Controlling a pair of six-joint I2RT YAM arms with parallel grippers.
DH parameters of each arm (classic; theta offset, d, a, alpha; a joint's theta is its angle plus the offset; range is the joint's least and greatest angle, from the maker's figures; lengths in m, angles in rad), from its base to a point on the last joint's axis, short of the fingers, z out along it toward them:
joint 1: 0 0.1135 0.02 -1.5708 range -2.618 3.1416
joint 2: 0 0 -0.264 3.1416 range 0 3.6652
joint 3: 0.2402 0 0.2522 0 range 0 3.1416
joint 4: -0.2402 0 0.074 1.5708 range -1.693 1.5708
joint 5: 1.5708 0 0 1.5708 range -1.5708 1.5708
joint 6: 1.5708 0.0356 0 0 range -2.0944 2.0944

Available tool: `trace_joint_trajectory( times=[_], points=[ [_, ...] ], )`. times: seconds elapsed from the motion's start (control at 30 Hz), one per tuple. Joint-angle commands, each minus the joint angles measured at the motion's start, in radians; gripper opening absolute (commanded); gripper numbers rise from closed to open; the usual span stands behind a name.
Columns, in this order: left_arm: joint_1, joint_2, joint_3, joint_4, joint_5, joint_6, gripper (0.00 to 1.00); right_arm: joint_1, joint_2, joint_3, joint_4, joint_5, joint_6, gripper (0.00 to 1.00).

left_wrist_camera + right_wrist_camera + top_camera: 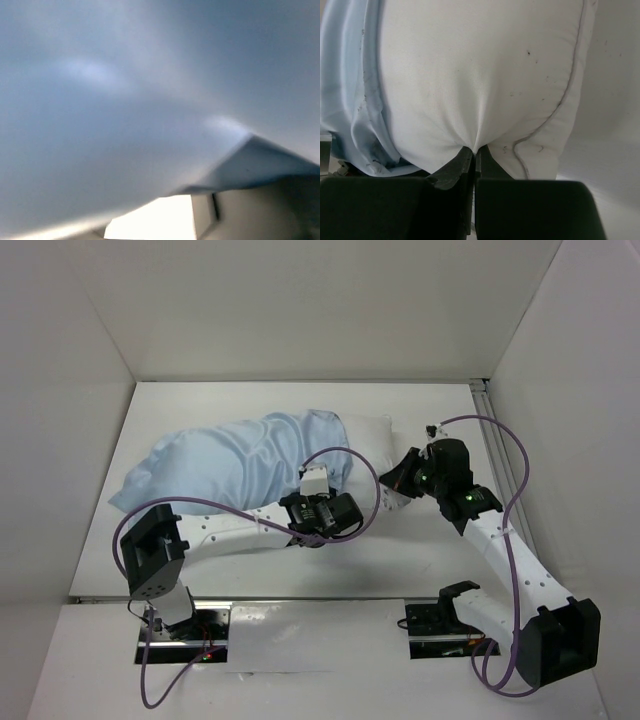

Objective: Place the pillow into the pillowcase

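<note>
Your right gripper (393, 482) sits just right of centre in the top view. Its jaws are pressed together on a pinch of the pillow (368, 435), and the right wrist view shows that white fold caught between the fingertips at the lower middle. The pillow lies across the upper middle of the table (440, 415). The pillowcase (235, 460) covers all but its right end. Your left gripper (316, 484) is at the case's lower edge, centre frame. Its wrist view is filled with blurred blue cloth, so you cannot tell how its jaws stand.
</note>
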Motion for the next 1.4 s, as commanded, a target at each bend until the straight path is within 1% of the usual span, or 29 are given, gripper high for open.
trace_joint_trajectory(
  times=[0.0, 0.03, 0.07, 0.13, 0.17, 0.2, 0.33, 0.37, 0.43, 0.47, 0.5, 0.57, 0.6, 0.67, 0.7, 0.77, 0.8, 0.93, 1.0, 1.1, 1.13, 1.27, 1.33, 1.37],
  points=[
    [0.003, 0.001, 0.033, 0.015, -0.054, 0.0, 0.61, 0.003, -0.007, 0.066, 0.048, -0.022, -0.01, 0.0],
    [0.003, 0.001, 0.033, 0.015, -0.054, 0.0, 0.51, 0.003, -0.007, 0.066, 0.048, -0.022, -0.01, 0.0],
    [0.003, 0.001, 0.033, 0.015, -0.054, 0.009, 0.26, 0.003, -0.007, 0.066, 0.048, -0.022, -0.01, 0.0],
    [0.003, -0.008, 0.033, 0.005, -0.043, 0.009, 0.05, 0.003, -0.007, 0.066, 0.048, -0.022, -0.01, 0.0],
    [0.003, -0.008, 0.042, 0.005, -0.034, 0.023, 0.0, 0.003, -0.007, 0.066, 0.048, -0.022, -0.01, 0.0],
    [0.003, -0.025, 0.042, 0.005, -0.02, 0.023, 0.0, 0.003, -0.007, 0.066, 0.048, -0.022, -0.01, 0.0],
    [0.003, -0.072, 0.08, 0.024, 0.046, 0.103, 0.0, 0.003, 0.004, 0.066, 0.057, -0.031, -0.01, 0.0],
    [0.003, -0.084, 0.08, 0.073, 0.102, 0.173, 0.0, 0.003, 0.004, 0.066, 0.057, -0.031, -0.01, 0.0],
    [0.003, -0.085, 0.125, 0.115, 0.162, 0.221, 0.0, 0.003, 0.015, 0.066, 0.089, -0.044, 0.0, 0.0],
    [0.003, -0.085, 0.14, 0.144, 0.237, 0.283, 0.0, 0.003, 0.015, 0.055, 0.106, -0.067, 0.019, 0.0],
    [0.003, -0.074, 0.183, 0.194, 0.273, 0.308, 0.0, 0.003, 0.037, 0.055, 0.15, -0.084, 0.033, 0.0],
    [0.003, -0.051, 0.247, 0.224, 0.342, 0.347, 0.0, 0.012, 0.064, 0.02, 0.21, -0.127, 0.062, 0.0],
    [0.003, -0.02, 0.331, 0.224, 0.398, 0.391, 0.0, 0.033, 0.097, 0.02, 0.238, -0.127, 0.072, 0.0],
    [0.003, 0.006, 0.425, 0.224, 0.47, 0.436, 0.0, 0.044, 0.125, 0.034, 0.238, -0.127, 0.073, 0.0],
    [0.003, 0.018, 0.511, 0.224, 0.495, 0.486, 0.0, 0.053, 0.137, 0.043, 0.238, -0.127, 0.059, 0.0],
    [0.012, 0.018, 0.592, 0.224, 0.544, 0.525, 0.0, 0.053, 0.146, 0.063, 0.238, -0.115, 0.042, 0.0],
    [0.012, 0.018, 0.67, 0.224, 0.59, 0.567, 0.0, 0.053, 0.147, 0.081, 0.221, -0.115, 0.024, 0.0],
    [0.021, 0.044, 0.823, 0.181, 0.644, 0.617, 0.0, 0.053, 0.147, 0.101, 0.198, -0.106, 0.014, 0.0],
    [0.033, 0.044, 0.837, 0.172, 0.655, 0.631, 0.0, 0.053, 0.147, 0.101, 0.207, -0.12, 0.014, 0.0],
    [0.098, 0.02, 0.822, 0.16, 0.707, 0.609, 0.0, 0.053, 0.11, 0.11, 0.182, -0.111, 0.014, 0.0],
    [0.131, 0.011, 0.796, 0.169, 0.742, 0.6, 0.0, 0.053, 0.081, 0.11, 0.142, -0.1, -0.002, 0.0],
    [0.184, -0.012, 0.783, 0.169, 0.787, 0.6, 0.0, 0.053, 0.003, 0.13, 0.016, -0.02, -0.042, 0.0],
    [0.199, -0.012, 0.81, 0.151, 0.816, 0.6, 0.0, 0.053, -0.03, 0.146, -0.038, 0.018, -0.067, 0.0],
    [0.217, -0.003, 0.843, 0.14, 0.83, 0.6, 0.0, 0.053, -0.065, 0.146, -0.097, 0.027, -0.067, 0.0]
  ],
)
